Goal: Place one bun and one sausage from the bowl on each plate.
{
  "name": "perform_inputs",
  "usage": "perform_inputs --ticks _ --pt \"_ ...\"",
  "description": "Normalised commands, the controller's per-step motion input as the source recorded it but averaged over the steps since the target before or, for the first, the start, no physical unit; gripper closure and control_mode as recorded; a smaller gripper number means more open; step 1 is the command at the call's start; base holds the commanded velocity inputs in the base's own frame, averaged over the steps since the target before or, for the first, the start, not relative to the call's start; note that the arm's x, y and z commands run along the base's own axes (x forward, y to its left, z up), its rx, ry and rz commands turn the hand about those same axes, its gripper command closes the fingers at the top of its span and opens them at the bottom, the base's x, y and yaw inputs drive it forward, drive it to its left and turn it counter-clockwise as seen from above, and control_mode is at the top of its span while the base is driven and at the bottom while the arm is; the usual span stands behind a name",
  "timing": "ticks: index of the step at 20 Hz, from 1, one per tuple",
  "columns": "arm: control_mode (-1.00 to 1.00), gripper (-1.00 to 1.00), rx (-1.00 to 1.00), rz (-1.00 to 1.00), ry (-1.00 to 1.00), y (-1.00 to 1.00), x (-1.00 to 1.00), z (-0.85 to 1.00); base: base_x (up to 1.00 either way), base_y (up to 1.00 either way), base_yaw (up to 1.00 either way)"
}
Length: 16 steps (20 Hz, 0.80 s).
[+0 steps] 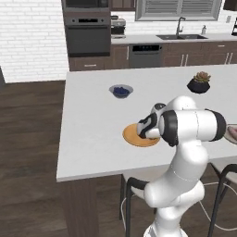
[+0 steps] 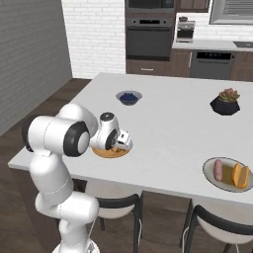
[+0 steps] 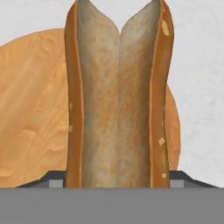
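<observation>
A split bun (image 3: 117, 94) is seen close up in the hand view, standing lengthwise between the two dark finger tips (image 3: 57, 178) of the hand (image 3: 117, 181). The crust is glossy orange-brown with a few pale flecks; the cut interior is matte tan, with a central crease running the full length. The bun is gripped across its width, one finger tip showing at each side of its lower end.

Behind the bun, an orange-tan wooden plate (image 3: 30, 122) with visible grain is seen lying on the white surface (image 3: 201, 65). Whether the bun touches the plate cannot be told.

In the left base view the hand (image 1: 147, 127) is held low over the same plate (image 1: 132, 136), near the front edge of the surface (image 1: 92, 120). In the right base view the hand (image 2: 121, 141) is again seen over that plate (image 2: 111, 153).

A second plate (image 2: 213, 177), pale grey, is recorded well apart toward the right, carrying a sausage (image 2: 218, 169) and a second bun (image 2: 240, 176) side by side.
</observation>
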Motion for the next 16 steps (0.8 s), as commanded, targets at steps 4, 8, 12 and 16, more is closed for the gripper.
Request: perform_inputs --ticks 4,8,12,16 --pt "-1.0 -1.0 0.0 0.0 0.0 0.0 0.07 0.0 0.0 0.0 0.0" --pt "-1.0 -1.0 0.0 0.0 0.0 0.0 -0.01 0.21 0.0 0.0 0.0" --pt "-1.0 -1.0 0.0 -0.01 0.0 0.0 -0.27 0.62 0.0 0.0 0.0" --pt "-1.0 -1.0 -0.04 0.0 0.0 0.0 -0.56 0.68 0.0 0.0 0.0"
